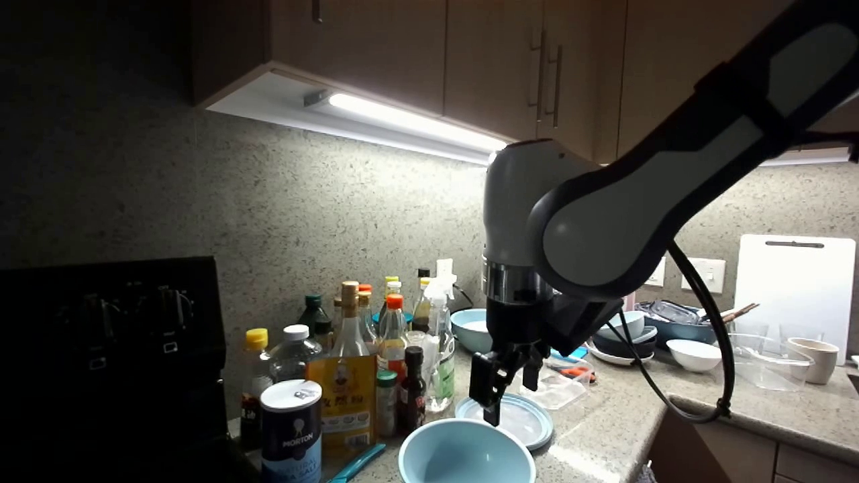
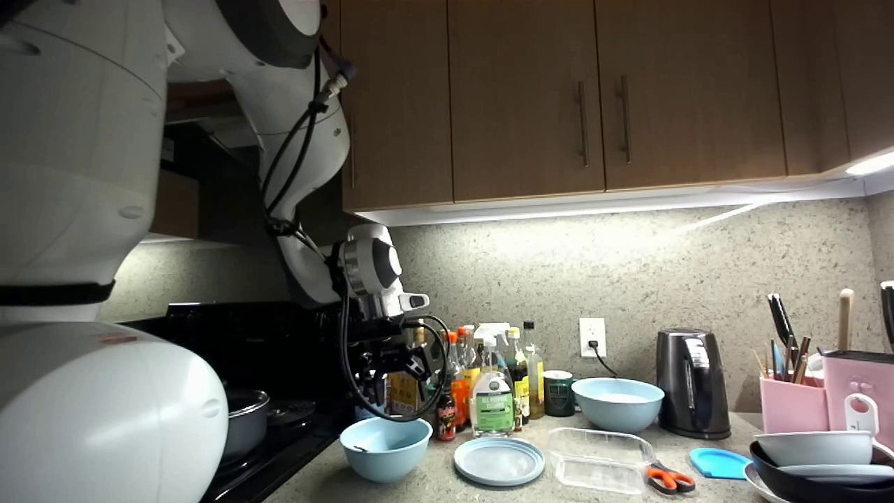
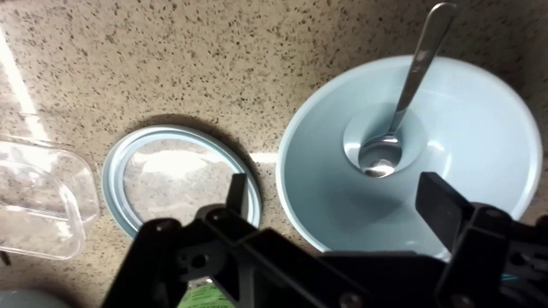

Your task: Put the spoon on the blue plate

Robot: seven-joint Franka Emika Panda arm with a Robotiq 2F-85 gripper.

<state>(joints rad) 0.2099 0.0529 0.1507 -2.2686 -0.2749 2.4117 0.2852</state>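
The metal spoon (image 3: pixel 417 77) leans in a deep light blue bowl (image 3: pixel 483 128), its round end on the bottom and its handle over the rim. The bowl shows in both exterior views (image 1: pixel 466 453) (image 2: pixel 386 450). The pale blue plate (image 3: pixel 114 188) lies flat beside the bowl, with nothing on it; it shows in both exterior views (image 1: pixel 545 429) (image 2: pixel 499 462). My gripper (image 3: pixel 334 179) is open and empty above the bowl, fingers pointing down. It also shows in both exterior views (image 1: pixel 512 397) (image 2: pixel 399 384). In the wrist view its left finger overlaps the plate's edge.
A clear plastic container (image 2: pixel 601 468) and orange scissors (image 2: pixel 669 480) lie beyond the plate. Several bottles, with a spray bottle (image 2: pixel 493 405), stand along the wall behind. A salt can (image 1: pixel 291 429) and a teal handle (image 1: pixel 359 463) are near the bowl. The stove (image 2: pixel 279 426) borders the counter.
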